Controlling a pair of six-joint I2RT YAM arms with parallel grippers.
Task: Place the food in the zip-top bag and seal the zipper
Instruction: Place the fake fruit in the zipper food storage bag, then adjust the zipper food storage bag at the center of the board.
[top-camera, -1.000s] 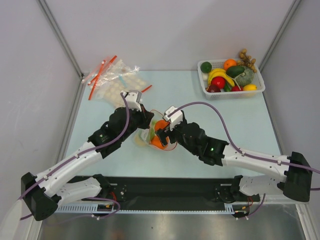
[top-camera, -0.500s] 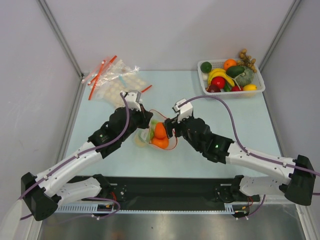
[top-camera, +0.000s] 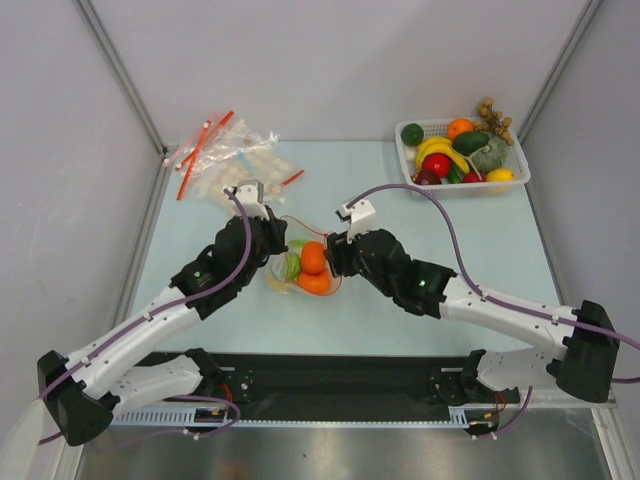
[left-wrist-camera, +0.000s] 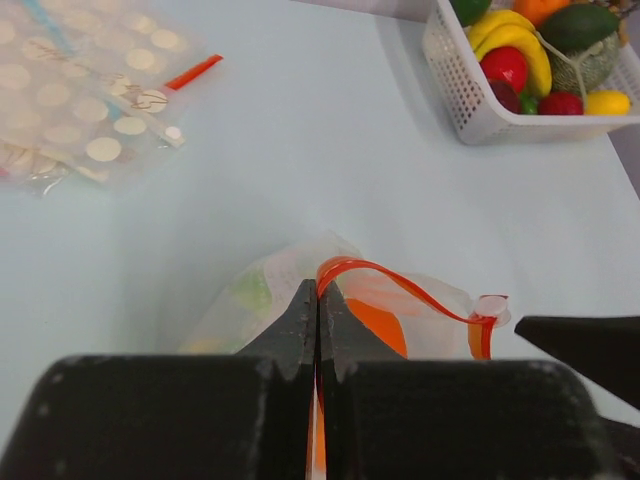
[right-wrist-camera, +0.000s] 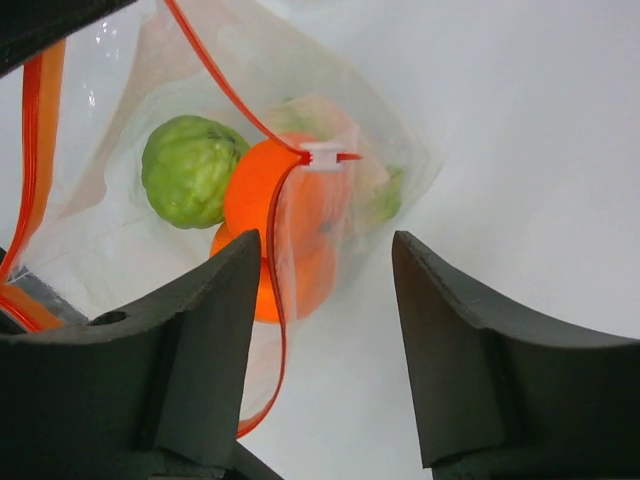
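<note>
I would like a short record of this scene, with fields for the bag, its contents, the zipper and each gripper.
bag: clear zip-top bag on the table
contents: two oranges, green round piece
zipper: open, white slider at one end
left gripper: shut on the zipper strip
right gripper: open, facing the slider, holding nothing

Two arms, left arm (top-camera: 140, 325) and right arm (top-camera: 510, 310): white link shells, black joint housings, black bases (top-camera: 68, 395) at lower corners. purple cables (top-camera: 425, 197) run along each. White camera blocks (top-camera: 358, 211) at wrists. green LED (top-camera: 422, 283) on right forearm. Matte black wedge fingers on right gripper (right-wrist-camera: 325, 250).
</note>
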